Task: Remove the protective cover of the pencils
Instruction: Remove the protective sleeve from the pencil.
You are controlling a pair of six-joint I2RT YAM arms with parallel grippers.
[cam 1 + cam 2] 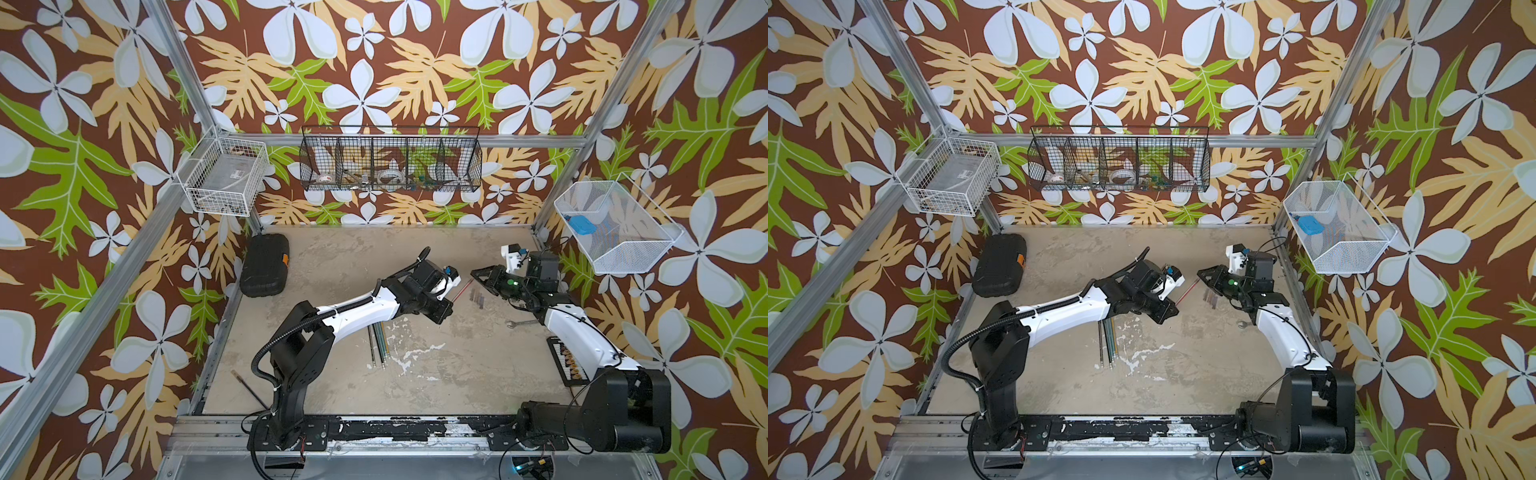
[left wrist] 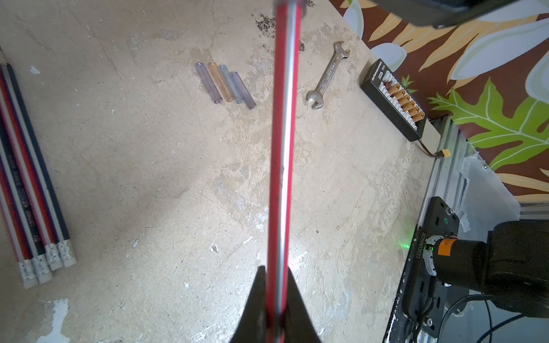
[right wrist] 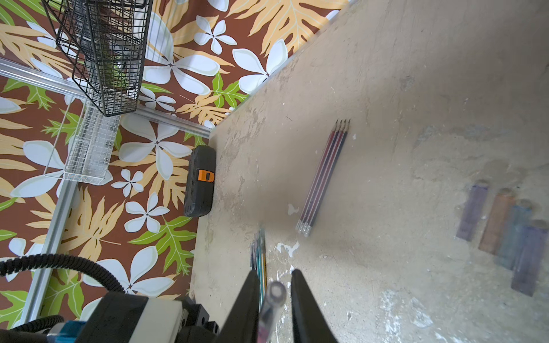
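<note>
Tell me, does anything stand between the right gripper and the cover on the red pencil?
Nothing visible does. In the right wrist view the clear cover lies between the jaws of the right gripper, with no other thing there. The left gripper holds the red pencil.

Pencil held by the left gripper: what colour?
The pencil is red with a white stripe; left wrist view shows it best.
</note>
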